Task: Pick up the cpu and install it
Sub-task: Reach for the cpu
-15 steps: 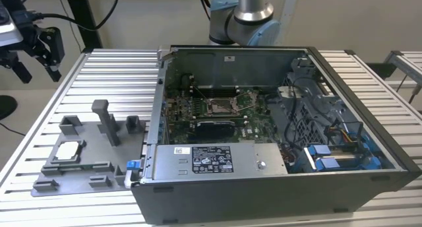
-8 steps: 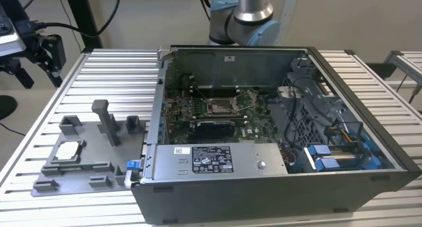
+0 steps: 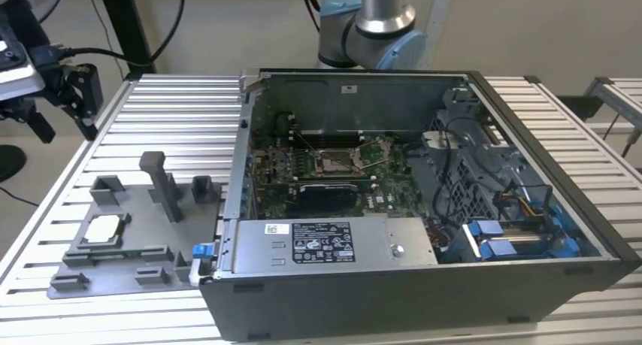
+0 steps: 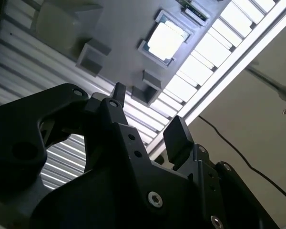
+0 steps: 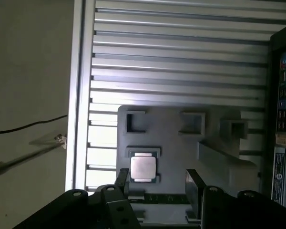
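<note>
The cpu [image 3: 104, 228] is a small pale silver square lying flat in a recess of a grey fixture plate [image 3: 135, 255], at the exterior view's left of the open computer case. My gripper [image 3: 65, 123] hangs high above the table's far left corner, well apart from the chip. Both wrist views show its two black fingers spread with nothing between them: gripper [image 5: 158, 183], gripper [image 4: 148, 114]. The cpu [image 5: 143, 167] sits close to one fingertip in the first wrist view, and the cpu [image 4: 165, 40] lies far off in the second. The dark socket frame [image 3: 338, 161] stands on the motherboard inside the case.
The open computer case [image 3: 401, 307] takes up the middle and right of the slatted aluminium table [image 3: 171, 104]. A silver power supply box [image 3: 331, 243] lies at its front. Grey posts [image 3: 161, 183] rise from the fixture. The arm's base [image 3: 373, 29] stands behind the case.
</note>
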